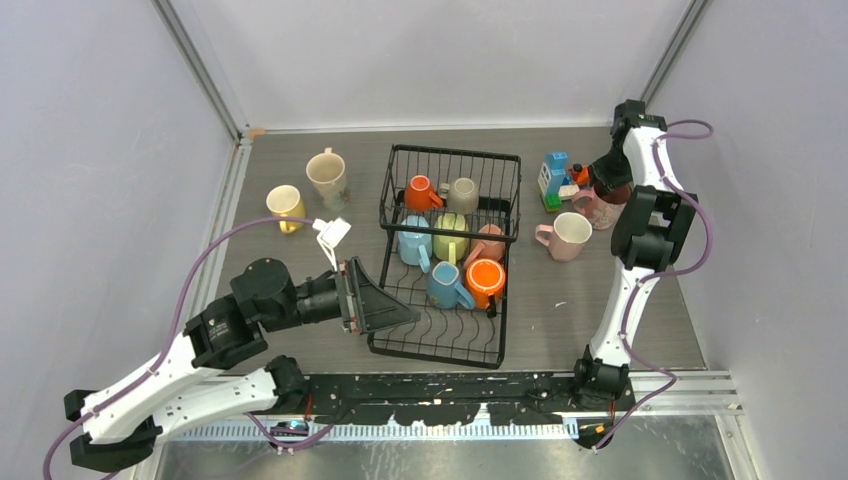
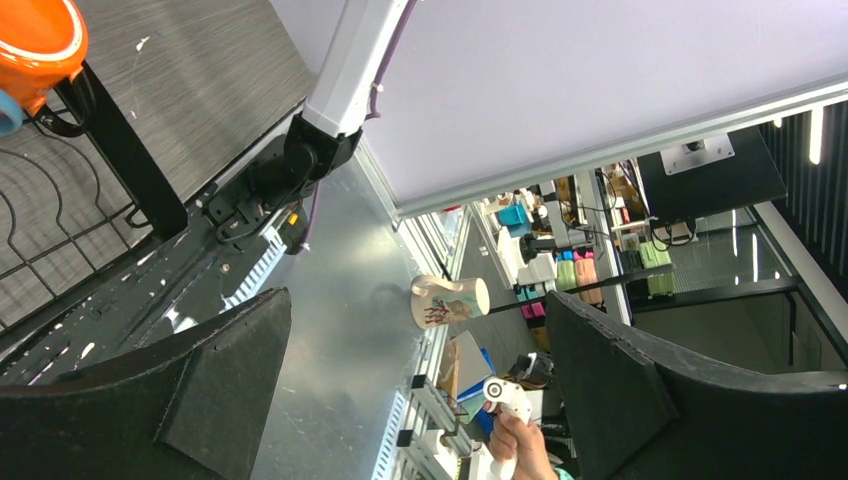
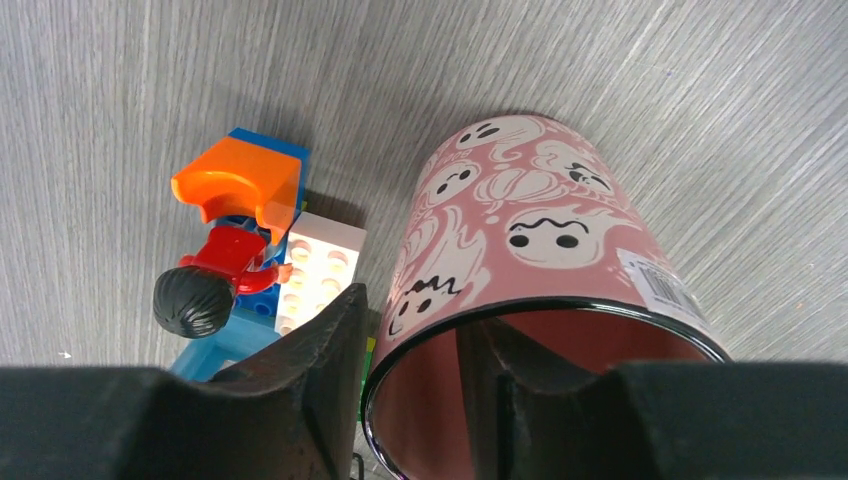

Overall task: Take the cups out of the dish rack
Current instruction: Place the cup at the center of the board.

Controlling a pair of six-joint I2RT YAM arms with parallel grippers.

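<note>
Right end effector (image 3: 412, 322) straddles the glossy ghost-printed pink mug (image 3: 530, 210) rim, apparently slack; left end effector (image 2: 415, 305) is spread wide beside the black wire dish rack (image 1: 455, 152).

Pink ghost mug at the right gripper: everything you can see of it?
The pink mug looks glazed ceramic, printed with white black-faced ghosts, with a dark rim and a barcode sticker near it. It stands upright on the grey table, beside the toy-block figure. The right gripper straddles its wall, one finger inside, one outside; the inner looks clear of it.
</note>
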